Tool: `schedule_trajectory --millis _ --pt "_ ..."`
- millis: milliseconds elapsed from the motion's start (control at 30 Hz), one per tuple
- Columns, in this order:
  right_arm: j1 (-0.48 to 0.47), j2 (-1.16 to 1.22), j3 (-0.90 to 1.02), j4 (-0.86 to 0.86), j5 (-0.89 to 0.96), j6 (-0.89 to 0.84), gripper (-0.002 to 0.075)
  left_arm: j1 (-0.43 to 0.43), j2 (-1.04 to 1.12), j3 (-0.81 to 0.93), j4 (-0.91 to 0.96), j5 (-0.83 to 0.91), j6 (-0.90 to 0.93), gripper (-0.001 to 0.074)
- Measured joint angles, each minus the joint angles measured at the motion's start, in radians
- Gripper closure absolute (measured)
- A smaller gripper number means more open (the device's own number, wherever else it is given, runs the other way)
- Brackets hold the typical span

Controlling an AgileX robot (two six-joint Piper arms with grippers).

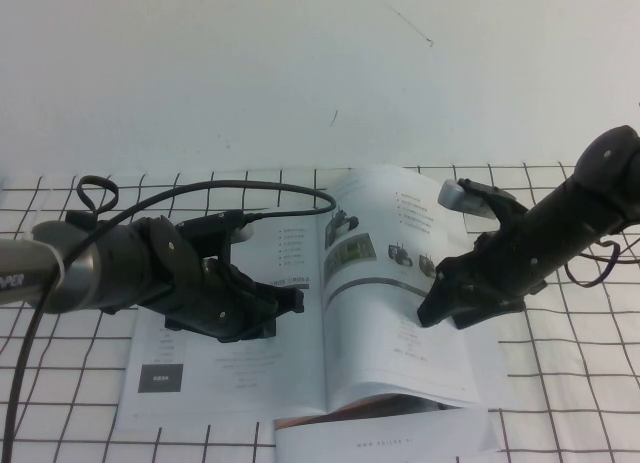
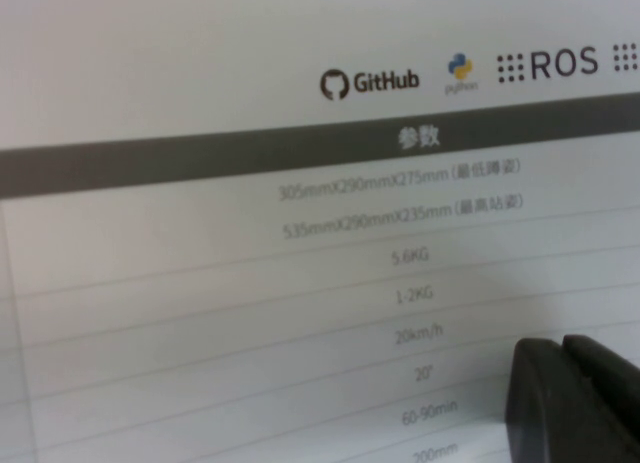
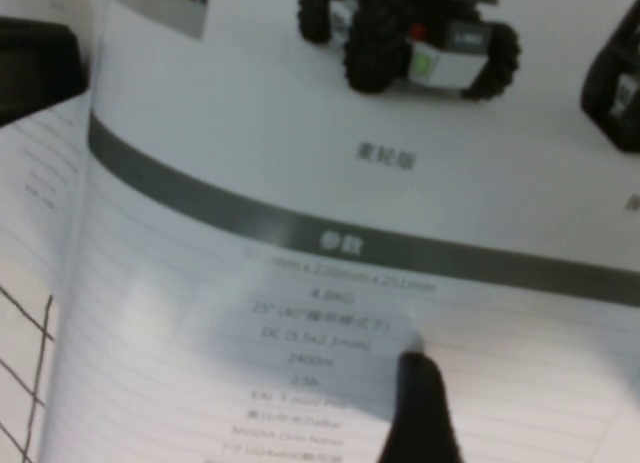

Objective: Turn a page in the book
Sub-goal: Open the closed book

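The book [image 1: 300, 313] lies open on the gridded surface [image 1: 580, 383]: the left tool [image 1: 285, 301], tips together, pins its left sheet, while the right tool [image 1: 432, 308], its tips' state unclear, presses the page [image 1: 385, 323], likely to slide it up.

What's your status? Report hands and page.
Left hand shut, pressing left sheet. Right hand down on the page. The book lies open, nothing blocking.

The book [image 1: 240, 378] lies open on the table. Its right-hand page [image 1: 385, 313], white with black wheeled-robot photos, a green picture and a grey-barred table, bows slightly upward.

The left gripper [image 1: 290, 301] presses on the left sheet; the right gripper [image 1: 432, 308] sits low over the page.
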Motion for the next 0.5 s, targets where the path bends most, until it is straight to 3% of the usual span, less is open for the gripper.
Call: schedule_trajectory --millis 500 --pt "0.002 0.0 0.0 0.326 0.07 -0.2 0.0251 0.0 0.002 0.0 -0.025 0.0 0.0 0.0738"
